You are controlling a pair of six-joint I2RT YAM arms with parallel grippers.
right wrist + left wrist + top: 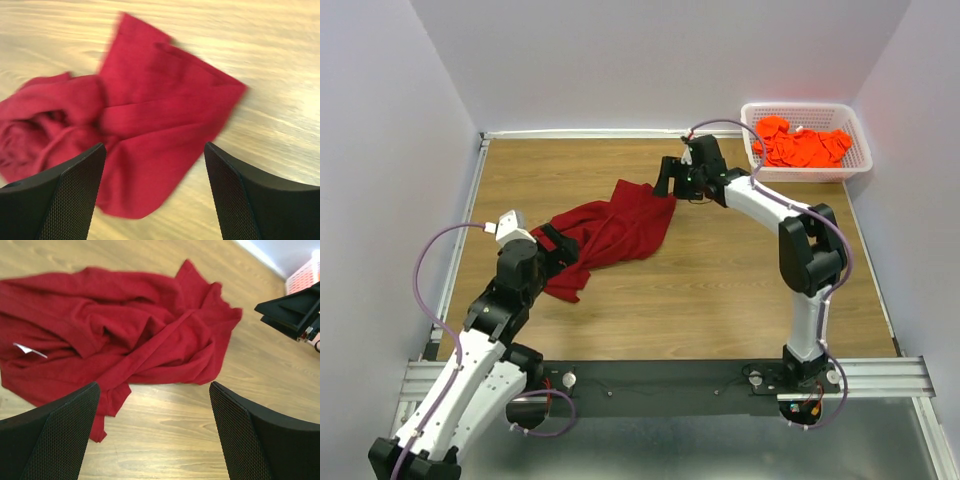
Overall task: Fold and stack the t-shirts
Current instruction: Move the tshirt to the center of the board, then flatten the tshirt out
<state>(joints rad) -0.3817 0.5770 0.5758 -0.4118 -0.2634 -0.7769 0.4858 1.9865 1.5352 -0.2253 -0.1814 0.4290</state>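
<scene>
Wood-grain table (pixel 720 290), pale walls. Maroon t-shirt (pixel 615 235) lay crumpled mid-table, unfolded. Left gripper (pixel 154 387), wide and empty, hovered at its near-left end; right gripper (pixel 155 145), likewise wide, over the far-right corner: probably posed to spread it. Orange t-shirts (pixel 805 145) sat in far-right basket (pixel 810 172).

maroon t-shirt (pixel 610 232) mid-table, bare table (pixel 720 290) around it, basket (pixel 810 172) far-right corner

No print to read right now: the small white tag (pixel 30 350) on the dark red t-shirt (pixel 125 340) is too small to make out, and no other lettering, number or logo is legible.
</scene>
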